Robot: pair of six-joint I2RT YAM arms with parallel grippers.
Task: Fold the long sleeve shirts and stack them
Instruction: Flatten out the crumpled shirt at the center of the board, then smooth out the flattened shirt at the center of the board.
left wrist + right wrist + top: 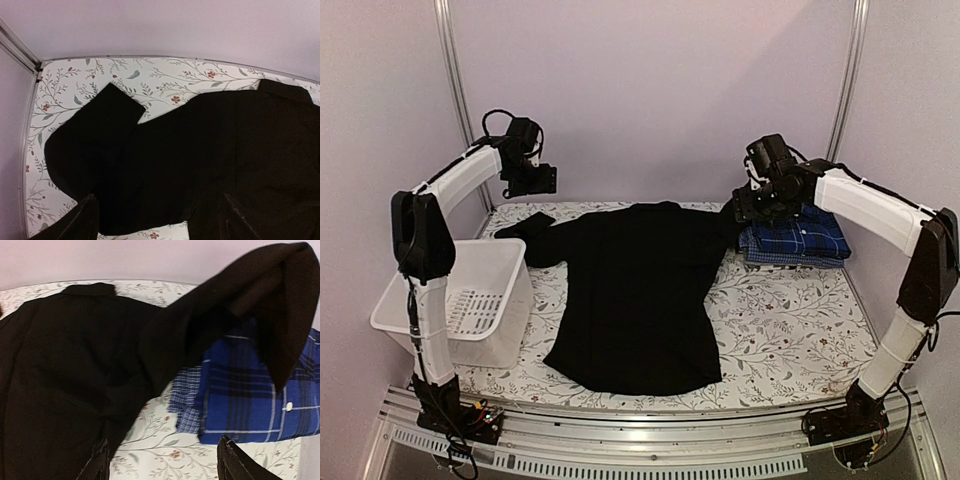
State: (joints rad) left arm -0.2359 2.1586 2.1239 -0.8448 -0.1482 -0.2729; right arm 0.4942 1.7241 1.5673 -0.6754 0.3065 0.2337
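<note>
The black shirt point(635, 290) lies spread flat in the middle of the table, collar at the back. Its left sleeve point(95, 135) is bent back at the far left. Its right sleeve point(240, 300) reaches up over the folded blue-and-navy plaid shirt point(795, 240) at the back right, which also shows in the right wrist view point(250, 395). My left gripper point(535, 180) hovers open and empty above the left sleeve, and its wrist view point(159, 200) shows the fingers apart. My right gripper point(755, 205) is open beside the plaid shirt, and its wrist view point(164, 441) shows nothing between the fingers.
A white slotted basket point(410, 310) stands at the table's left edge, partly overhanging it. The floral tablecloth point(790, 320) shows to the right of the black shirt. Walls and metal posts close in the back and sides.
</note>
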